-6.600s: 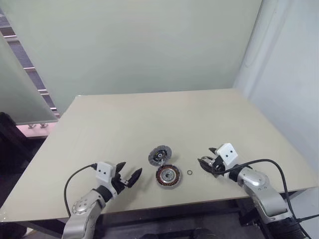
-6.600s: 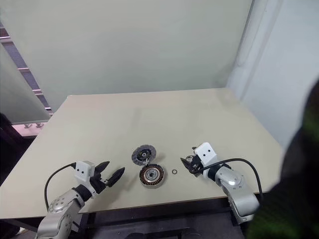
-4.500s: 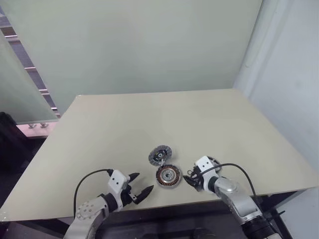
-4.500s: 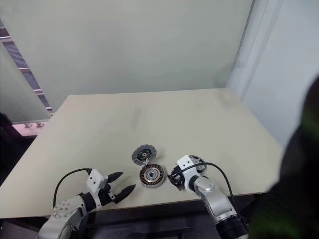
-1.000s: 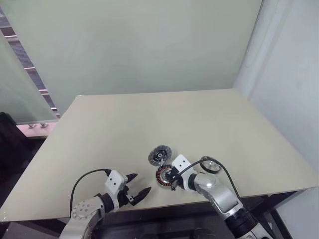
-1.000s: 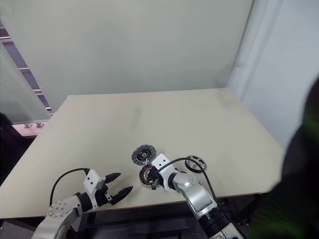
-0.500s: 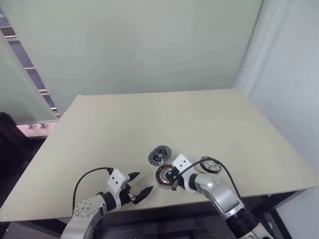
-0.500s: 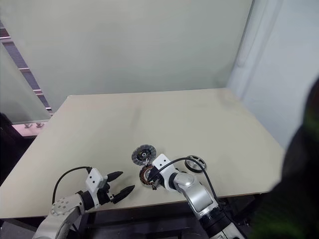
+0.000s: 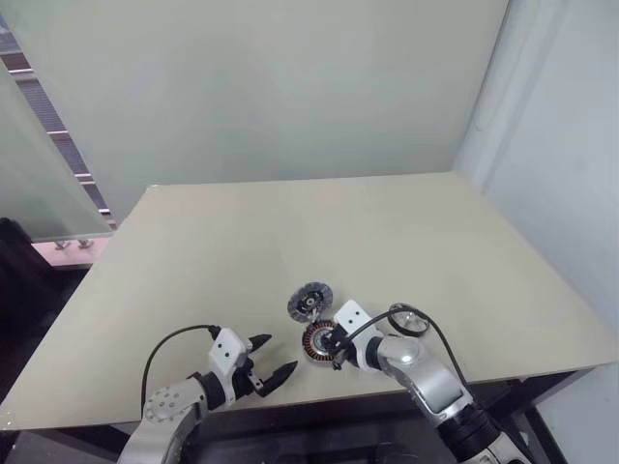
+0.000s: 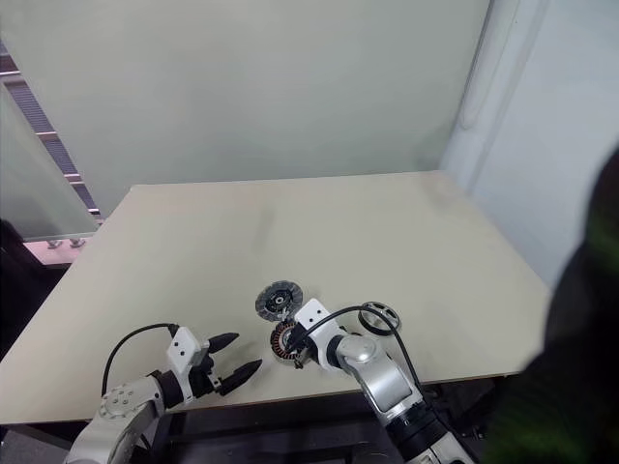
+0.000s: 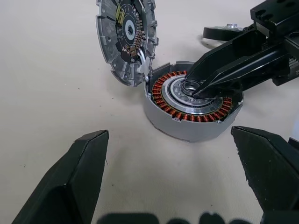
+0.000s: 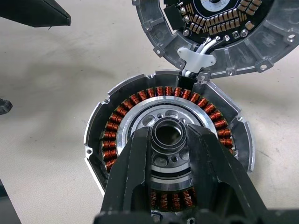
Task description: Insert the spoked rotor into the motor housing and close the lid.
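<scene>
Nothing has moved: right tool (image 12: 169, 140) stays clamped at the copper-wound disc's (image 12: 169, 149) hub, left tool (image 11: 177, 172) wide open, empty.

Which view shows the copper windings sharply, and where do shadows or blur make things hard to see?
Right wrist view: the copper-wound disc is sharp, and the right gripper has its fingertips at the hub. Left wrist view: soft shadow on the table beside that disc; the open left gripper is dark, with little detail. Left eye view: both discs are too small for detail.
</scene>
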You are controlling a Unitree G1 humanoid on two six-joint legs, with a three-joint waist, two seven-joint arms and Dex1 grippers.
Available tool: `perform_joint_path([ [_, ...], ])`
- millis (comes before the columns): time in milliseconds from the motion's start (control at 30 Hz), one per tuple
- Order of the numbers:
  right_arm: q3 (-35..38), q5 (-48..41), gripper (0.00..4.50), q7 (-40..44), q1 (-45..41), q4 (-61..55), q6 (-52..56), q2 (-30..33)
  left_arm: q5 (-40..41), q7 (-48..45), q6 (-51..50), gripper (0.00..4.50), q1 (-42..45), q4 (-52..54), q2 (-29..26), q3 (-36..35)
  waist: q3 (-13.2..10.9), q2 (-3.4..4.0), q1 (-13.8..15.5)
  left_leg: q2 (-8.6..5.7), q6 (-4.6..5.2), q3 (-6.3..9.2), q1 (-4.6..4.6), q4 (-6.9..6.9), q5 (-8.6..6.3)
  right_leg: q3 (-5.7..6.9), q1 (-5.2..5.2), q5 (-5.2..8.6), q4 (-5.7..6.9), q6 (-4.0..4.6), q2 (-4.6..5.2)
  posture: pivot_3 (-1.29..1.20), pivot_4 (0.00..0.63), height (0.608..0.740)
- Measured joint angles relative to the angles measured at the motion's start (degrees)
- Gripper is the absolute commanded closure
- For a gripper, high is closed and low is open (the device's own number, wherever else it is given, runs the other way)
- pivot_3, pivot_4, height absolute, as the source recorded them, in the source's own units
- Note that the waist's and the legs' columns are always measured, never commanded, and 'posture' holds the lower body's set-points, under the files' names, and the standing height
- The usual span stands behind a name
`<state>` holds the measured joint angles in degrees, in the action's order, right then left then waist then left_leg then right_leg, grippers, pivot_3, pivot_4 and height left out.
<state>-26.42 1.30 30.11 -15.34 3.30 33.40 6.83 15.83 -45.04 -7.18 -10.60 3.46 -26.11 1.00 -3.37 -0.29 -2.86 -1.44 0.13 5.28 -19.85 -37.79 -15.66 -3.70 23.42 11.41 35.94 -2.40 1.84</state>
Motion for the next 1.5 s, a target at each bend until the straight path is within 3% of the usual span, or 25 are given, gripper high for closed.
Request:
perform_joint_path([
  [133, 0.00, 0.01, 3.71, 0.04, -0.04, 0.03, 0.03, -0.01, -0.22, 0.00, 0.02, 0.00, 0.00, 0.00, 0.00, 0.01, 0.00, 0.00, 0.00, 0.00, 0.00, 0.00, 0.00, 0.00, 0.00, 0.00, 0.00, 0.00, 0.00, 0.00, 0.00, 0.00, 0.000, 0.740],
  [467, -0.24, -0.09, 0.41, 0.76, -0.28, -0.90, 1.64, 0.69, -0.41, -0.05, 0.35, 0.00, 0.00, -0.01, 0.02, 0.07, 0.00, 0.00, 0.01, -0.01, 0.00, 0.00, 0.01, -0.02, 0.00, 0.00, -0.01, 0.00, -0.03, 0.00, 0.01, 0.00, 0.000, 0.740],
  [600, -0.10, -0.62, 0.41, 1.09, -0.23, -2.59, 3.50, 0.86, -0.45, -0.06, 0.39, 0.00, 0.00, -0.02, 0.02, 0.16, 0.00, 0.00, 0.01, -0.01, -0.01, 0.01, -0.02, 0.03, -0.01, 0.01, 0.02, 0.00, -0.02, 0.00, 0.01, 0.00, 0.000, 0.740],
  [700, -0.04, -0.86, 1.01, 1.26, -0.15, -3.19, 4.29, 0.78, -0.46, -0.07, 0.39, 0.00, 0.06, -0.04, 0.02, 0.34, 0.00, 0.00, 0.01, 0.00, -0.01, 0.03, -0.02, 0.08, -0.01, 0.03, 0.05, 0.00, -0.01, -0.01, 0.01, 0.00, 0.000, 0.740],
  [1033, 0.34, -1.26, 4.42, 0.52, -0.12, -3.49, 4.48, -0.22, -0.47, -0.09, 0.39, 0.00, 0.43, -0.44, 0.01, 0.38, 0.00, 0.00, 0.00, 0.00, -0.01, 0.02, -0.02, 0.08, -0.01, 0.04, 0.05, 0.00, -0.02, 0.00, 0.01, 0.00, 0.000, 0.740],
  [1500, 0.49, -0.78, 4.46, -1.93, -0.43, -0.38, 3.21, -1.76, -0.48, -0.09, 0.39, 0.00, 0.00, -0.44, 0.01, 0.65, -0.01, 0.01, 0.00, 0.01, -0.01, 0.03, -0.01, 0.06, -0.01, 0.04, 0.04, 0.00, -0.01, 0.00, 0.01, 0.00, 0.000, 0.740],
])
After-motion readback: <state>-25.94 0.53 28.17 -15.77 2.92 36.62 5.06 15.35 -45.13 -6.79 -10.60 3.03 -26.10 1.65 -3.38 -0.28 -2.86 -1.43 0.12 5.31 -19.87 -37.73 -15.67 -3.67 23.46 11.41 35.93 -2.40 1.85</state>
